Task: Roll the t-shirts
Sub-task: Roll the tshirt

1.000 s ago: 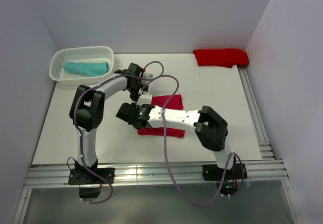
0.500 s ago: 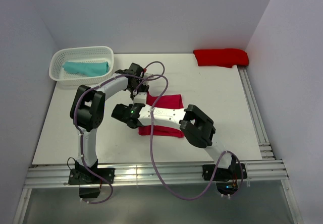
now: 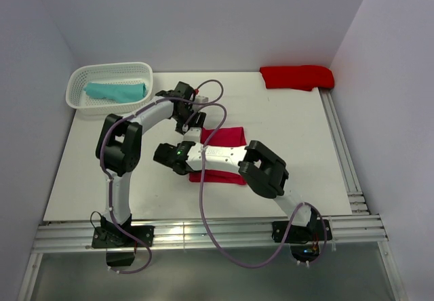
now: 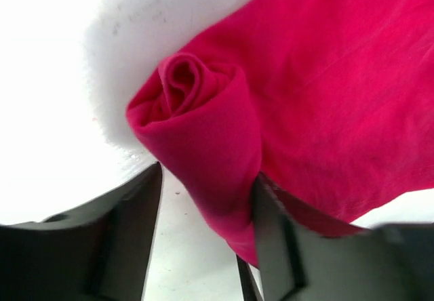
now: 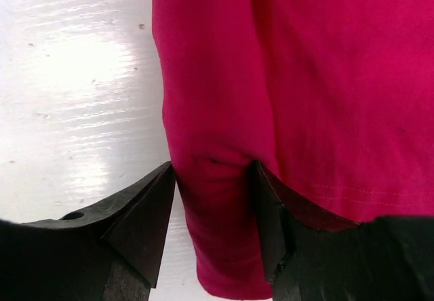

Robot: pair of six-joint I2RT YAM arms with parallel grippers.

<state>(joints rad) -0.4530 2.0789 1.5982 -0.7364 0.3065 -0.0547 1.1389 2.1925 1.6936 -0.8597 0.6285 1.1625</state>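
The raspberry-crimson t-shirt (image 3: 229, 137) lies mid-table, its left edge wound into a roll (image 4: 203, 138). My left gripper (image 3: 192, 126) stands open around the roll's far end (image 4: 209, 199). Its right finger (image 4: 271, 226) touches the cloth and its left finger (image 4: 129, 219) stands apart from it. My right gripper (image 3: 184, 165) is closing around the roll's near end (image 5: 213, 179). A folded scarlet t-shirt (image 3: 297, 77) lies at the back right. The teal t-shirt (image 3: 115, 91) lies rolled in the basket.
The white lattice basket (image 3: 146, 68) stands at the back left of the table. My two forearms come close together at the crimson shirt, with their cables (image 3: 220, 111) looping above it. Metal rails (image 3: 203, 236) run along the near edge.
My left gripper's jaws have parted and let go of the roll's far end. The right arm's elbow has swung left, and its gripper stays on the roll.
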